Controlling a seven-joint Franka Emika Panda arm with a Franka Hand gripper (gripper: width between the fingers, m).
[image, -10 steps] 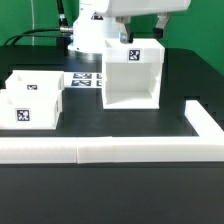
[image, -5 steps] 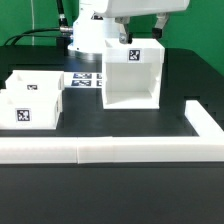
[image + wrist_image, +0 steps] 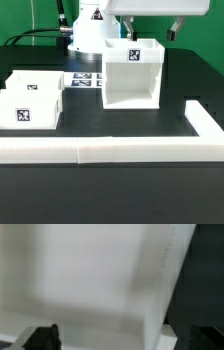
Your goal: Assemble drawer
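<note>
The white boxy housing (image 3: 130,75) stands upright in the middle of the table, its open front facing the camera and a tag on its top edge. Two small open-top trays (image 3: 30,97) with tags sit one behind the other at the exterior view's left. My gripper (image 3: 151,32) hangs just above the housing's top, open and empty, with one finger (image 3: 126,33) above the housing's middle and the other past its right side. In the wrist view the housing's white wall (image 3: 90,280) fills the space between my spread fingertips (image 3: 42,336), and my gripper (image 3: 124,339) holds nothing.
A long low white L-shaped bar (image 3: 110,150) runs along the front and turns back at the exterior view's right. The marker board (image 3: 85,80) lies flat between the trays and the housing. The robot base (image 3: 90,35) stands behind.
The jaws have stayed open; the finger on the exterior view's right has moved past the housing's side. The housing and trays have not moved.
</note>
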